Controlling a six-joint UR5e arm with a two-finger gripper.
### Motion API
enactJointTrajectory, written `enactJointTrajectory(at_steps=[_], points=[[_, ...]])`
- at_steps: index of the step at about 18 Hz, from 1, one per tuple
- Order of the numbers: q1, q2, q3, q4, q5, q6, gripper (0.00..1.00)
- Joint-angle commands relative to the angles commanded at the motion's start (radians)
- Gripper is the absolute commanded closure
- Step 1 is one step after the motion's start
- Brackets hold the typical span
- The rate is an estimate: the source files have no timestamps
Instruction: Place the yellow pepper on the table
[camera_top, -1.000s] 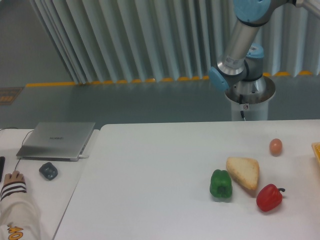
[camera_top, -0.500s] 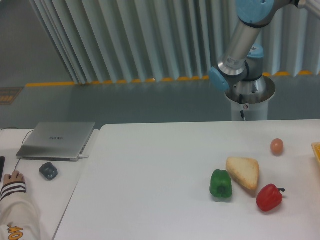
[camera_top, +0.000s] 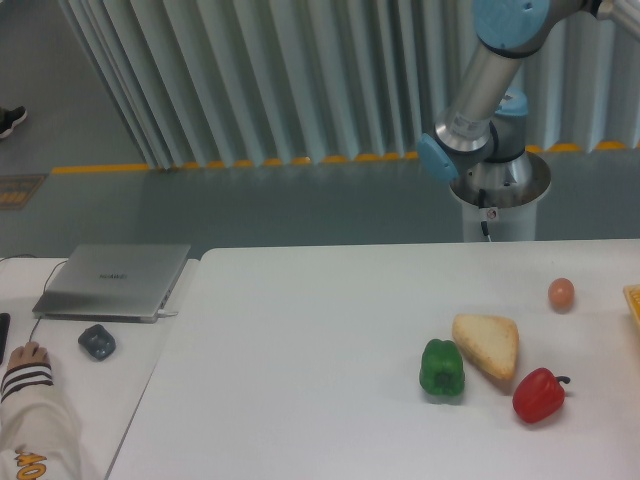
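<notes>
Yellow pepper cannot be seen anywhere in this view; the large white matte table (camera_top: 300, 350) with a rounded corner fills the near scene; the grey and pale-blue robot arm (camera_top: 480, 90) rises at far right, its gripper out of frame, so its opening cannot be told; a closed silver laptop (camera_top: 115, 280) lies far left; near right sit a tan bread wedge (camera_top: 488, 345), green pepper (camera_top: 441, 368), red pepper (camera_top: 538, 396) and small brown egg (camera_top: 561, 293).
</notes>
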Motion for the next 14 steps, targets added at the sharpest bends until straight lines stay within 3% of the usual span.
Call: enactJointTrajectory(at_steps=[4,6,7,12,14], points=[[-0.023,0.008,0.075,-0.104,-0.009,-0.067,0.57],[-0.035,0.026,0.091,-0.143,-0.078,-0.142,0.57],[-0.049,0.037,0.107,-0.191,-0.139,-0.225,0.57],[-0.135,0.077,0.115,-0.204,-0.343,-0.568,0.57],[-0.144,0.083,0.108,-0.204,-0.414,-0.633,0.57]])
